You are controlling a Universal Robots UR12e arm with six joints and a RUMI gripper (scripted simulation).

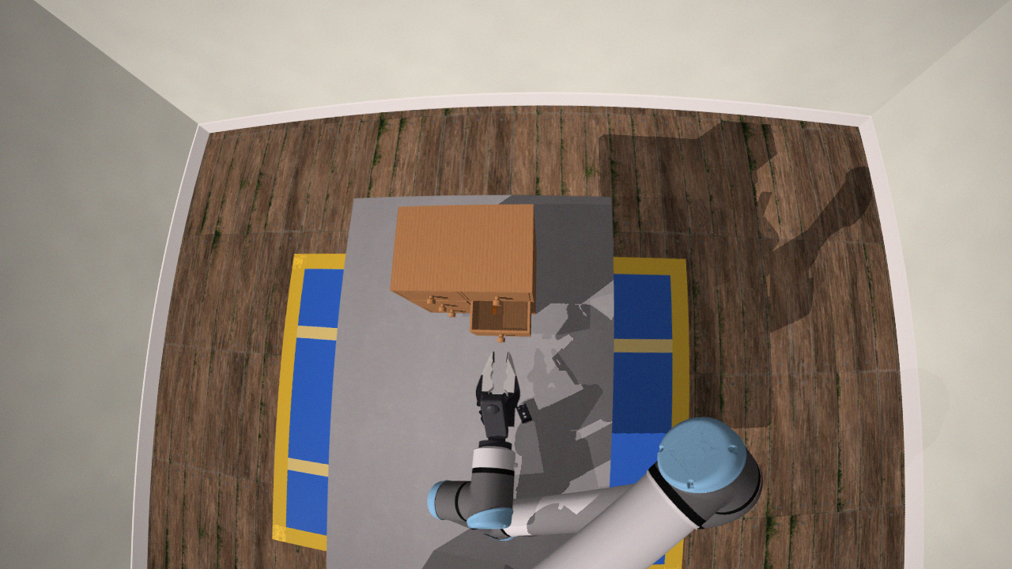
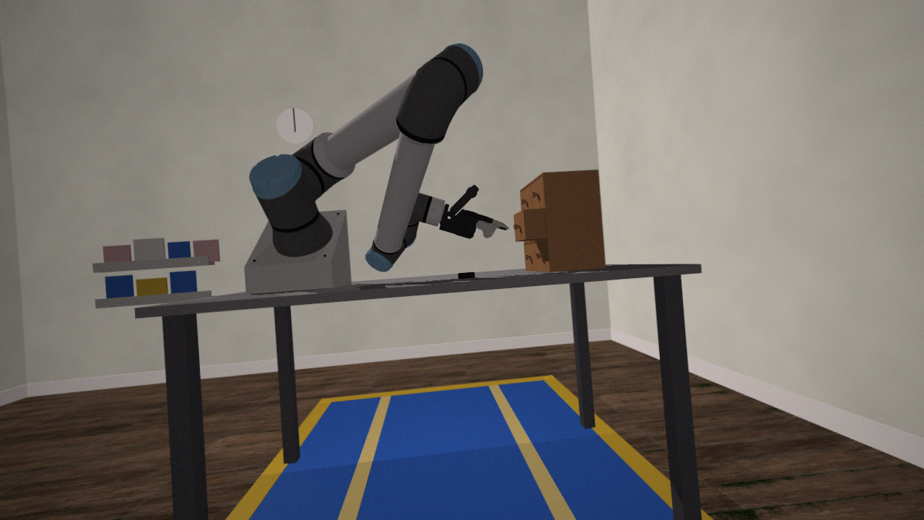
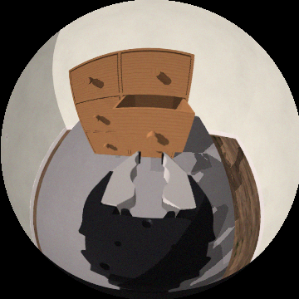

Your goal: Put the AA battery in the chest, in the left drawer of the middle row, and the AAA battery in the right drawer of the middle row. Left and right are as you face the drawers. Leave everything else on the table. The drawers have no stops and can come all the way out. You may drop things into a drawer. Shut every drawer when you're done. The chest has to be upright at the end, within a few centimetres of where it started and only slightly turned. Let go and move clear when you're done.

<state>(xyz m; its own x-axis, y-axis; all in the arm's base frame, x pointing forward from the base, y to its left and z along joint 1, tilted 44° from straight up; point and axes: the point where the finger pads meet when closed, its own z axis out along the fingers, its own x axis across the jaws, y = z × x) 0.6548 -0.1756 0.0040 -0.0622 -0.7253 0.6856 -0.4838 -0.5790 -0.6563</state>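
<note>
The orange-brown chest point(image 1: 463, 247) point(image 2: 574, 219) stands upright. Its middle-row right drawer point(image 1: 485, 332) point(image 2: 533, 224) point(image 3: 137, 124) is pulled partly out. A small orange-brown patch shows inside, below the upper knob; I cannot tell what it is. The middle-row left drawer point(image 3: 92, 113) is shut, as are the other drawers whose fronts I can see. My gripper point(image 1: 500, 353) point(image 2: 505, 227) point(image 3: 151, 152) is empty, its fingers a moderate way apart. It points at the chest, just short of the pulled drawer's knob point(image 1: 500, 338) point(image 3: 159, 138), without touching it. I cannot make out either battery.
A small black block point(image 1: 523, 412) point(image 2: 465, 275) with light marks lies on the table point(image 1: 396, 396) point(image 2: 646, 270), beside and below my gripper in the overhead view. The arm's forearm spans the near right of the table. Shadows cover much of the right side.
</note>
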